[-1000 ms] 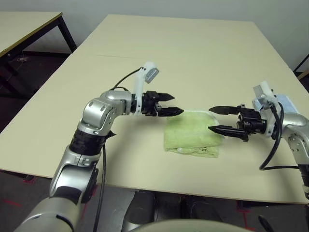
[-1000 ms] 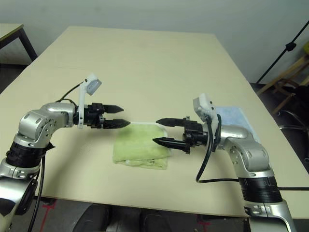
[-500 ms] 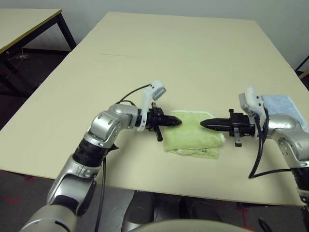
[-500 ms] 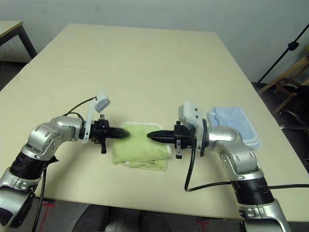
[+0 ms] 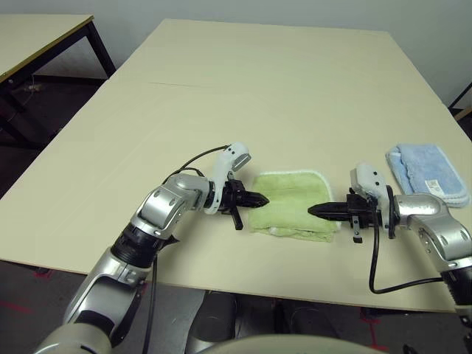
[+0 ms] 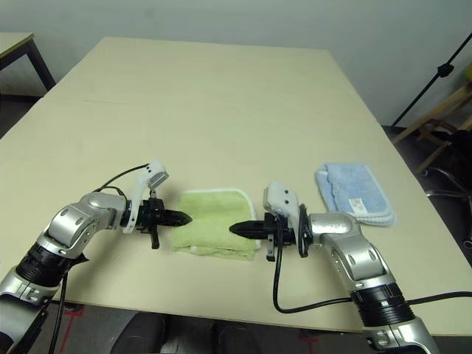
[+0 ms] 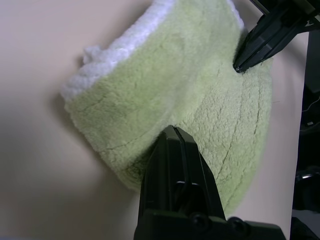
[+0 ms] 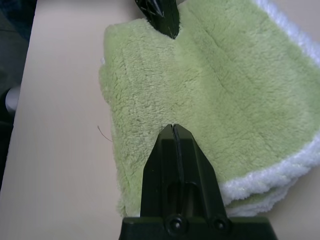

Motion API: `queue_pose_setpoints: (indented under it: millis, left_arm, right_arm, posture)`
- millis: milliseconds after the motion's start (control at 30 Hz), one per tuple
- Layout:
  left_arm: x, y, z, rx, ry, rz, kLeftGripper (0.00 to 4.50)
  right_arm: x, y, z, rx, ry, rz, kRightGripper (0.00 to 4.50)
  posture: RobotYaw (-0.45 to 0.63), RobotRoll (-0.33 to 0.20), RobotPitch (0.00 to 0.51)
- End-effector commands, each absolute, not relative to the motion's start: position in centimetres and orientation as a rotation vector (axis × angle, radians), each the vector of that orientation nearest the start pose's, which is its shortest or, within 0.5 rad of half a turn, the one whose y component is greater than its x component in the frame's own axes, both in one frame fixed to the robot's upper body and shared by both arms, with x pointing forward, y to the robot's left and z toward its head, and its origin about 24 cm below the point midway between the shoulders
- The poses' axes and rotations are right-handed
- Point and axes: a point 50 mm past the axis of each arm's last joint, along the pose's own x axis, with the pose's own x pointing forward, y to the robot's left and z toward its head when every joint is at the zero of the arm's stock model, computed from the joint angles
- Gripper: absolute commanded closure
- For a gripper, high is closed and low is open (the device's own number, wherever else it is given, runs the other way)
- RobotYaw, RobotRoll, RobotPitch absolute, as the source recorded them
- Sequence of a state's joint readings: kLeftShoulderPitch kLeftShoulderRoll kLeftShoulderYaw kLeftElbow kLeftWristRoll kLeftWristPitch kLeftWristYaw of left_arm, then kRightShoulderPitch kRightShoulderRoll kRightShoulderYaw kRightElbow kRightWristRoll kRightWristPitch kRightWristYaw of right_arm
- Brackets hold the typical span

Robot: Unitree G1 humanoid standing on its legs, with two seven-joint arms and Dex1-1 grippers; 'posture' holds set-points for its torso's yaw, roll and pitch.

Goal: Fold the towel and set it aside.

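The towel (image 5: 293, 209) lies folded into a small lime-green pad with white edging near the table's front edge. My left gripper (image 5: 263, 198) is shut, its tip touching the towel's left side; in the left wrist view the closed tip (image 7: 173, 131) rests against the terry cloth (image 7: 190, 80). My right gripper (image 5: 313, 210) is also shut, with its tip on the towel's right part, and no cloth shows between its closed fingers (image 8: 172, 129). The two tips point at each other across the towel (image 8: 235, 90).
A smaller light-blue cloth (image 5: 428, 172) lies to the right, behind my right forearm. The table's front edge (image 5: 243, 284) runs close below both arms. Another table (image 5: 37, 37) stands at the far left, and a stand (image 6: 441, 72) at the far right.
Both grippers went from open to shut. Both arms came lower and nearer the front edge, onto the towel's sides. The right arm's move uncovered the blue cloth.
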State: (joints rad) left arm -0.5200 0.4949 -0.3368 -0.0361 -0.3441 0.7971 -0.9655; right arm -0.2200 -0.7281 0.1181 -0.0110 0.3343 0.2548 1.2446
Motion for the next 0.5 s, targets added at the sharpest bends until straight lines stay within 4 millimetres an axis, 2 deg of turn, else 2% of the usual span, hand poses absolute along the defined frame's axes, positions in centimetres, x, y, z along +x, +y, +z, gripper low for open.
queue_pose_setpoints:
  millis: [33,233,367,500]
  left_arm:
    - [28.9,11.6,10.7,0.164,0.536,-1.237,4.48]
    - [29.3,11.1,13.2,0.081,0.471,-1.256,4.48]
    - [30.1,11.2,15.3,0.07,0.406,-1.245,4.48]
    - [31.2,11.2,15.7,0.09,0.381,-1.208,4.48]
  right_arm:
    - [25.5,-20.2,10.2,-0.279,0.319,1.301,4.5]
    - [25.5,-20.3,11.7,-0.19,0.264,1.31,4.5]
    - [26.5,-20.7,14.0,-0.139,0.167,1.258,4.5]
    - [27.6,-20.8,15.1,-0.148,0.114,1.221,4.5]
  posture:
    - [0.15,0.0,0.101]
    - [0.14,0.0,0.081]
    - [0.13,0.0,0.064]
    - [0.14,0.0,0.075]
